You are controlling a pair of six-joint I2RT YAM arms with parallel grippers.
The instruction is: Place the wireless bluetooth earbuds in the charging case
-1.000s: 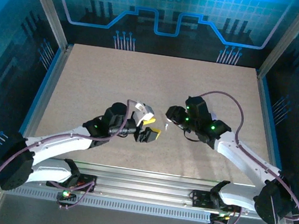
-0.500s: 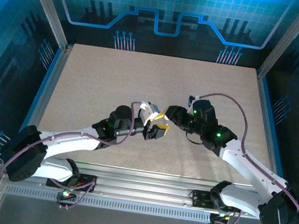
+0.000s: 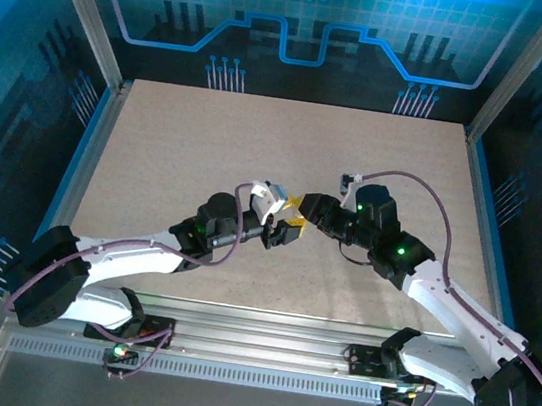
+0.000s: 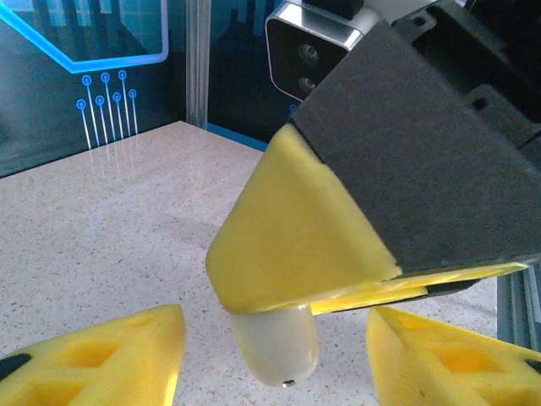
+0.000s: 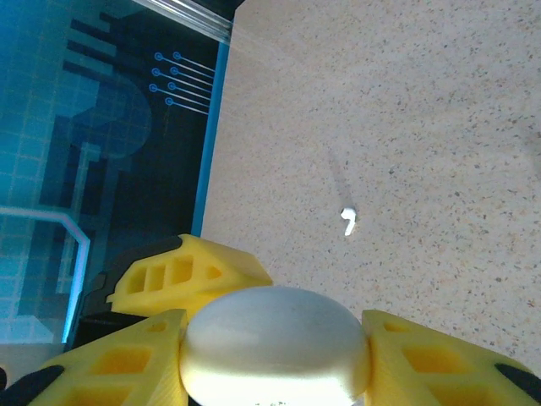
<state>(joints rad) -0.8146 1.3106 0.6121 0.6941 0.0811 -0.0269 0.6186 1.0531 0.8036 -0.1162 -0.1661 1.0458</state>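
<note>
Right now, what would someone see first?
Two yellow claws nearly touch over the middle of the table. The right claw grips a smooth white charging case, the left claw open close by. One tiny white earbud lies alone on the speckled table.

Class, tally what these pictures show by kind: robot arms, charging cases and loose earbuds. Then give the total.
Robot arms: 2 (left arm, right arm)
White charging case: 1
White earbud: 1
Total: 4
</note>
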